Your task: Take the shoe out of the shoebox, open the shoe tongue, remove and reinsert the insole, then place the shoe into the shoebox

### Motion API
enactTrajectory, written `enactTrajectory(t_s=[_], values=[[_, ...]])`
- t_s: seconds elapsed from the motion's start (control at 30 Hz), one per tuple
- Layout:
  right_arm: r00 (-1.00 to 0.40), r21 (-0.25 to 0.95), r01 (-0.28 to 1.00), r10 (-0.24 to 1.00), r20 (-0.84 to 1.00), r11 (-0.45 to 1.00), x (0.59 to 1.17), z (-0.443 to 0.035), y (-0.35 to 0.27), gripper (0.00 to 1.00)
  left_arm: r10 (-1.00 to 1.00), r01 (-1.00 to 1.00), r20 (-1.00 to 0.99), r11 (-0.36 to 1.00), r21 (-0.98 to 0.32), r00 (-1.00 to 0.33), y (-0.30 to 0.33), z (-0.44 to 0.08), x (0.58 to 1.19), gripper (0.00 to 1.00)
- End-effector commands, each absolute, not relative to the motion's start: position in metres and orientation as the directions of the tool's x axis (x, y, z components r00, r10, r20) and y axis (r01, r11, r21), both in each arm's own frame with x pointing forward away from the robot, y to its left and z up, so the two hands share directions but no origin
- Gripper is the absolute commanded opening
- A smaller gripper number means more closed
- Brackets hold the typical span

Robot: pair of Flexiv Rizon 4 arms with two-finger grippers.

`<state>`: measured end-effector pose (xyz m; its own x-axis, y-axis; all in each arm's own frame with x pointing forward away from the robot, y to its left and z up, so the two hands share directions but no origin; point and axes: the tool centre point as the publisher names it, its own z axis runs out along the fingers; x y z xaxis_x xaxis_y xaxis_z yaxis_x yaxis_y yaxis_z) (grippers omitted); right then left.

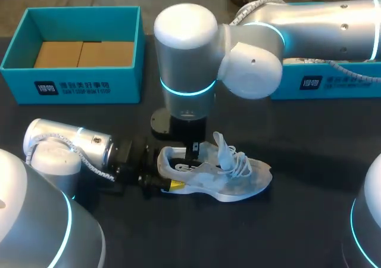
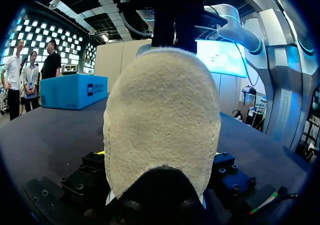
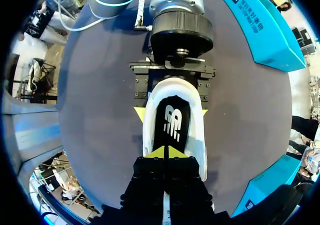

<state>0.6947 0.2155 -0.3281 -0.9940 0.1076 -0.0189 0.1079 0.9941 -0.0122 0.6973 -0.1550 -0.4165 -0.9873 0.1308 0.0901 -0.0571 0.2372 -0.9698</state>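
A pale grey-and-white shoe (image 1: 223, 175) lies on the dark table with its toe to the right, laces loose and tongue standing up. My left gripper (image 1: 168, 182) comes in low from the left and grips the heel (image 2: 162, 115) from both sides; in the right wrist view its yellow tips (image 3: 139, 114) press the heel's flanks. My right gripper (image 1: 192, 153) hangs straight down into the shoe's opening. Its fingertips (image 3: 166, 154) are shut together just over the black insole (image 3: 172, 122). Whether they pinch the insole is hidden. The open teal shoebox (image 1: 71, 86) stands at the back left.
Brown cardboard (image 1: 83, 53) lies inside the shoebox. A second teal box part (image 1: 333, 80) sits at the back right, under my right arm. The right arm's big elbow (image 1: 190, 47) hangs over the table's middle, above the shoe.
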Motion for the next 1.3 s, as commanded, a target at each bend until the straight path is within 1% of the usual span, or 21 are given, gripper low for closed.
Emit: enactTrajectory(t_s=[0.03, 0.17, 0.27, 0.33, 0.57, 0.77, 0.9, 1.03, 1.3], values=[[-0.994, -0.013, 0.109, 0.109, -0.02, 0.994, 0.694, -0.328, 0.216, 0.0, 0.129, -0.057, 0.09, 0.238, -0.97, -0.988, -0.154, -0.419, 0.696, 0.0], [-0.994, -0.02, 0.107, 0.106, -0.038, 0.994, 0.694, -0.329, 0.218, 0.0, 0.129, -0.057, 0.09, 0.238, -0.97, -0.988, -0.154, -0.419, 0.696, 0.0], [-0.991, 0.003, 0.117, 0.117, -0.064, 0.993, 0.697, -0.339, 0.217, 0.0, 0.129, -0.057, 0.09, 0.238, -0.97, -0.988, -0.154, -0.419, 0.696, 0.0], [-0.988, -0.01, 0.129, 0.128, -0.086, 0.992, 0.699, -0.346, 0.218, 0.0, 0.129, -0.057, 0.09, 0.238, -0.97, -0.988, -0.154, -0.419, 0.696, 0.0], [-0.984, 0.006, 0.106, 0.106, -0.144, 0.994, 0.703, -0.363, 0.216, 0.0, 0.129, -0.057, 0.09, 0.238, -0.97, -0.988, -0.154, -0.419, 0.696, 0.0], [-0.982, 0.002, 0.111, 0.11, -0.152, 0.994, 0.709, -0.372, 0.209, 0.0, 0.129, -0.057, 0.09, 0.238, -0.97, -0.988, -0.154, -0.419, 0.696, 0.0], [-0.981, 0.014, 0.13, 0.13, -0.142, 0.991, 0.714, -0.378, 0.199, 0.0, 0.129, -0.057, 0.09, 0.238, -0.97, -0.988, -0.154, -0.419, 0.696, 0.0], [-0.976, -0.002, 0.168, 0.166, -0.139, 0.986, 0.715, -0.382, 0.191, 0.0, 0.129, -0.057, 0.09, 0.238, -0.97, -0.988, -0.154, -0.419, 0.696, 0.0], [-0.968, 0.001, 0.194, 0.192, -0.161, 0.981, 0.709, -0.384, 0.178, 0.0, 0.129, -0.057, 0.09, 0.238, -0.97, -0.988, -0.154, -0.419, 0.696, 0.0]])
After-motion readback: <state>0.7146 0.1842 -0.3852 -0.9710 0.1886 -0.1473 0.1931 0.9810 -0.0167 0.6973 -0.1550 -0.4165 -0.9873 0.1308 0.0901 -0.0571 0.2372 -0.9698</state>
